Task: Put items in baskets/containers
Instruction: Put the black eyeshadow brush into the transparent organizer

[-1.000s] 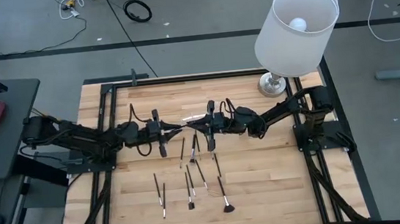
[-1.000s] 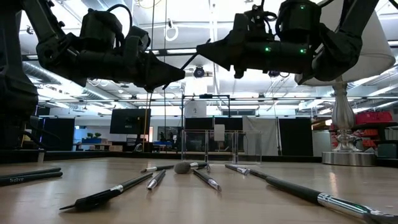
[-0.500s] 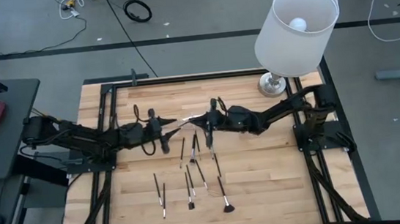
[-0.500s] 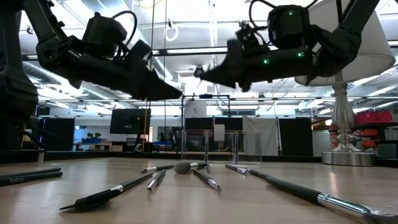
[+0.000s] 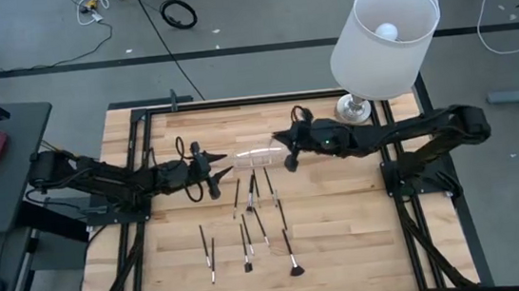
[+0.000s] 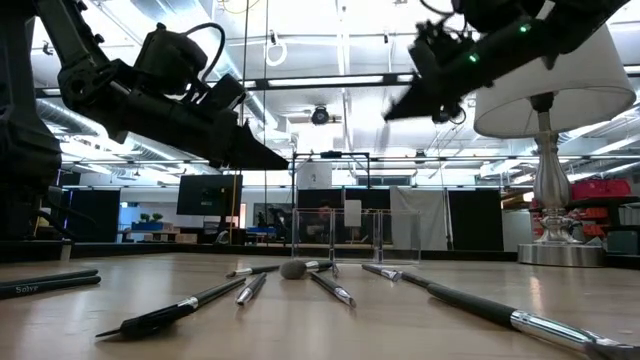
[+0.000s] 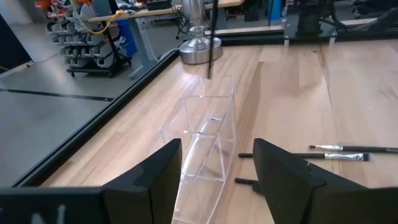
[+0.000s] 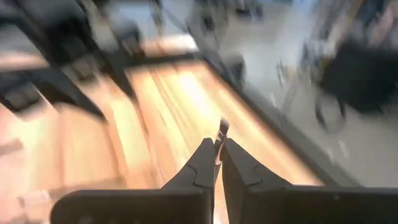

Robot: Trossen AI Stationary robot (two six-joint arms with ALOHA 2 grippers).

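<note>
A clear plastic container (image 5: 258,153) stands upright at mid table; it also shows in the low view (image 6: 350,232). My left gripper (image 5: 217,178) hovers open just left of it. Its fingers stand on either side of the container's left end (image 7: 208,149) and touch nothing. My right gripper (image 5: 288,159) is shut on one thin dark brush (image 7: 210,37), raised above the container's right end. Several more brushes (image 5: 248,225) lie flat on the wood nearer the front, one of them fan-shaped (image 5: 295,269). My right gripper pinches the thin brush between its two fingertips, and a short end of the brush (image 8: 222,127) sticks out past them. The fingers slant down from the table's right side. The brush hangs about upright, lifted clear, with its lower end (image 7: 209,74) over the container's right end.
A lamp with a white shade (image 5: 383,38) stands on a metal base (image 5: 353,108) at the far right corner, close behind my right arm. A black frame (image 5: 137,157) runs round the tabletop. Loose brushes (image 6: 250,290) cover the middle of the table's front half.
My left gripper has opened and let go of the thin brush that both grippers held a second ago; it has stayed about where it was. My right gripper has kept the brush and swung toward the table's right and far side, turning as it went.
</note>
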